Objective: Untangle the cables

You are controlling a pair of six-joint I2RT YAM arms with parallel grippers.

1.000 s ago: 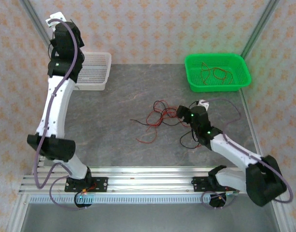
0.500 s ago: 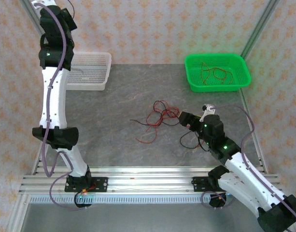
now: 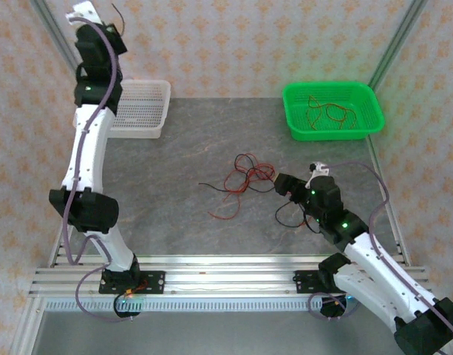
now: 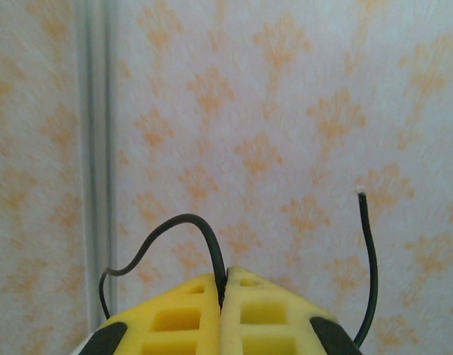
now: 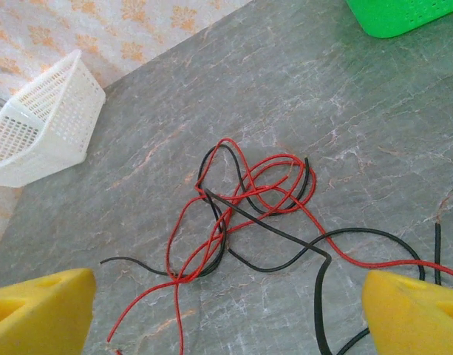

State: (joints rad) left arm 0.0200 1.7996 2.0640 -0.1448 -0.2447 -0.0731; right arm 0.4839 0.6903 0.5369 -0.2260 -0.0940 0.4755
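I hold a black cable clamped in the left claw; the right claw, jaws apart, must next pick at the tangle.

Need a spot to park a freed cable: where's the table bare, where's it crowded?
Bare: the far strip of table between white basket and green basket; also the near-left patch between left arm and tangle. Crowded: centre to near-right, where the tangle's strands run up to the open right gripper.
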